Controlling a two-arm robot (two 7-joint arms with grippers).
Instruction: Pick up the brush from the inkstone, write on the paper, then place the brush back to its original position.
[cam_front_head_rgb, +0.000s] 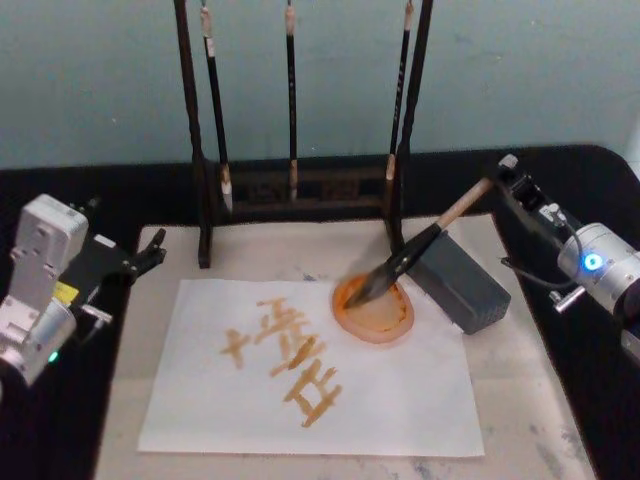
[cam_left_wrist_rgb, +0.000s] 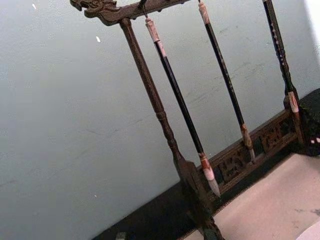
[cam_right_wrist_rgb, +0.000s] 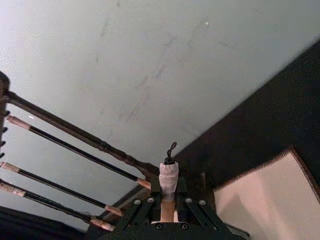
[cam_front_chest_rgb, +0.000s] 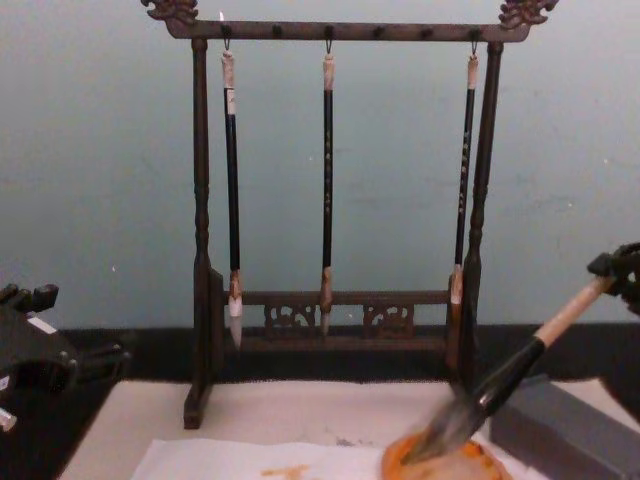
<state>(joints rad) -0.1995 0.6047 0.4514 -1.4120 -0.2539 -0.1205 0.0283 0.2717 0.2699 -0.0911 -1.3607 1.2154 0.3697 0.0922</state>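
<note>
The right pincer (cam_front_head_rgb: 503, 183) is closed on the upper end of the brush (cam_front_head_rgb: 425, 242), gripping its pale tan handle just below the white end cap; in the right wrist view the cap and a small dark loop stick out beyond the fingers (cam_right_wrist_rgb: 150, 200), which press against the handle from both sides. From the pincer the brush slopes down and toward the robot's left; the handle turns from tan to black, and the bushy grey-brown bristle head rests on the inkstone (cam_front_head_rgb: 375, 340), a round, shallow, orange-stained dish. Below the slanting handle, between the pincer and the inkstone, lies a grey rectangular block (cam_front_head_rgb: 462, 285), just beside the dish. The paper (cam_front_head_rgb: 400, 400), a white sheet, spreads out from under the inkstone, away from the pincer and toward the robot; it carries several orange brush strokes (cam_front_head_rgb: 290, 360) to the left of the dish. The paper lies on a larger beige mat (cam_front_head_rgb: 520, 400), which lies on the black bench (cam_front_head_rgb: 60, 185). Beyond the inkstone, farther from the robot, stands a dark wooden brush rack (cam_front_head_rgb: 300, 185) at the far edge of the mat; three thin black-handled brushes (cam_front_head_rgb: 291, 100) hang from its top bar, tips down, against a pale teal wall (cam_front_head_rgb: 100, 80). The left pincer (cam_front_head_rgb: 148, 252) is well apart from the right one, on the far side of the paper, parked above the left edge of the mat, touching nothing.
</note>
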